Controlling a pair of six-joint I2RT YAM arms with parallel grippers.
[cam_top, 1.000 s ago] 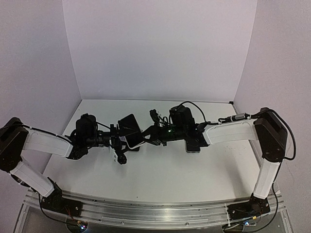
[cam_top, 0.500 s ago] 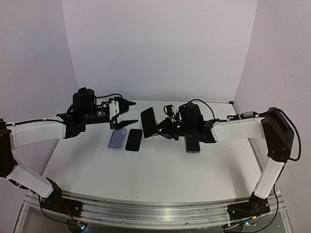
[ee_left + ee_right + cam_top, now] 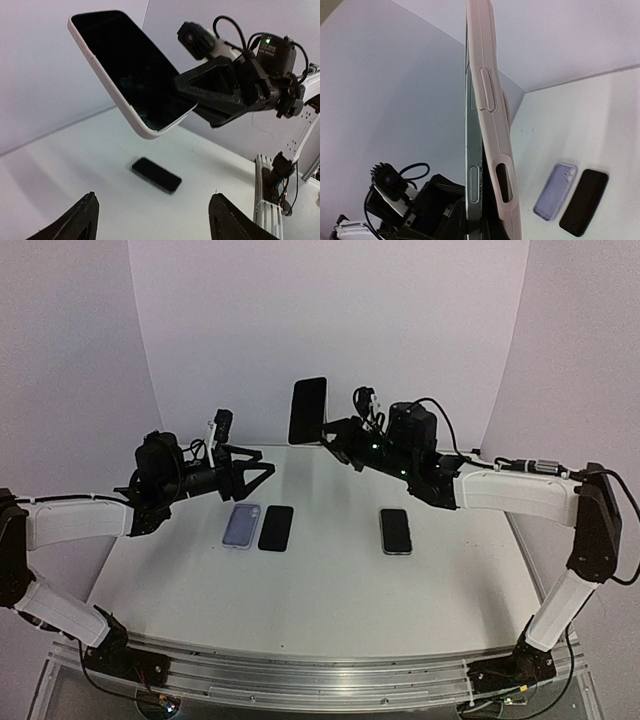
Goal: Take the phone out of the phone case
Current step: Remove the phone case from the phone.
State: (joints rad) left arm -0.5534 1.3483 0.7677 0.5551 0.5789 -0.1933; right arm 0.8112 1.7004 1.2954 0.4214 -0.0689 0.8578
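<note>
- Lifted since half a second ago, the phone (image 3: 127, 70) now hangs high over the far part of the desk (image 3: 330, 590); before, it was lower, but already well above the surface.
- It stands nearly upright with its dark screen towards the left arm.
- A pale phone case (image 3: 492, 125) is still wrapped around it, its white rim framing the screen.
- In the right wrist view the phone's metal edge shows beside the case's side wall, so that side may be partly peeled loose; I cannot tell for certain.
- The right hand (image 3: 328, 432) is clamped on the lower end of the cased phone and holds it in the air.
- The left hand (image 3: 262, 462) has risen higher since the earlier frame. Its two fingers are spread wide and hold nothing, and they point at the phone from well apart.
- Below on the desk lie a lilac case (image 3: 241, 526) and, just beside it, a black phone (image 3: 276, 528). A second phone (image 3: 396, 531) lies further to the right.
- Judged step: the phone is presented for stripping, and the removal itself is not yet done.
- The next move likely calls for the left hand to close in, pinch a case edge or corner, and peel it away while the right hand grips firmly.
</note>
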